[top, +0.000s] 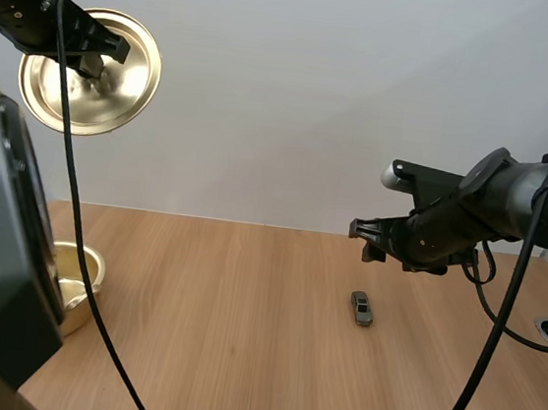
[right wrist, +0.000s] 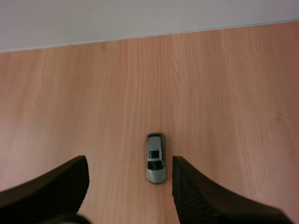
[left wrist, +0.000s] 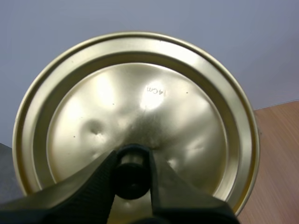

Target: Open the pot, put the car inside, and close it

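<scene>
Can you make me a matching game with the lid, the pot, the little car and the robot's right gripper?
Things: 1 lid; 2 pot; 3 toy car; 4 right gripper.
States: A open, over the toy car; B small, grey, on the table; C golden, lidless; D held up by the left gripper.
Pairs: 1-D; 2-C; 3-B; 4-A.

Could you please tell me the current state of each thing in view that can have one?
Gold metal pot: open, standing on the wooden table.
Round gold metal lid: off the pot, held up in the air.
Small grey toy car: on its wheels on the table, untouched.
Left gripper: shut on the lid's black knob.
Right gripper: open, hovering over the car.
</scene>
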`<act>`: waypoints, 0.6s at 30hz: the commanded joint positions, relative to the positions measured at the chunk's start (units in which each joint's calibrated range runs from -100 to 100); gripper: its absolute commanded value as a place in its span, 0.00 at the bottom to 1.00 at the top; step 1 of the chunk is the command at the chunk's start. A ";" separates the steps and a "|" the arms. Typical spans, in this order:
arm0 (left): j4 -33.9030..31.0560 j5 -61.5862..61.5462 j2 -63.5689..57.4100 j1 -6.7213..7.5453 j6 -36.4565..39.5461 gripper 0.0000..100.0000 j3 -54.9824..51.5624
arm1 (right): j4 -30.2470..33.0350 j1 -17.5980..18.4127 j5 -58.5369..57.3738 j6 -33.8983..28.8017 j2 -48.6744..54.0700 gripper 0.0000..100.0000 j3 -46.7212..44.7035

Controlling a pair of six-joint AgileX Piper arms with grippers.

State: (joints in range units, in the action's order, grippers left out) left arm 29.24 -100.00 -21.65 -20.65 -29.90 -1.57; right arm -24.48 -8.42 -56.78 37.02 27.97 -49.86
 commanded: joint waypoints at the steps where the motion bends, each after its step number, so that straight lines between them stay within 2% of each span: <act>1: 0.33 0.00 -0.10 -0.04 0.01 0.00 0.03 | 8.02 0.01 1.48 1.92 -1.80 0.88 -0.04; 8: 2.19 0.00 -0.10 -0.04 0.01 0.00 0.03 | -1.40 0.01 2.12 12.24 -8.40 0.79 -0.04; 12: 2.62 0.00 -0.10 -0.04 0.01 0.00 0.03 | -6.28 0.01 2.30 18.67 -10.96 0.78 -0.04; 18: 2.96 0.00 -0.10 -0.04 0.12 0.00 0.03 | -9.95 0.01 5.89 22.16 -13.33 0.78 -0.04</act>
State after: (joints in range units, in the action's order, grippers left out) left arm 32.14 -100.00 -21.65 -20.65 -29.90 -1.57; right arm -31.42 -8.42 -51.82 58.35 14.79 -49.86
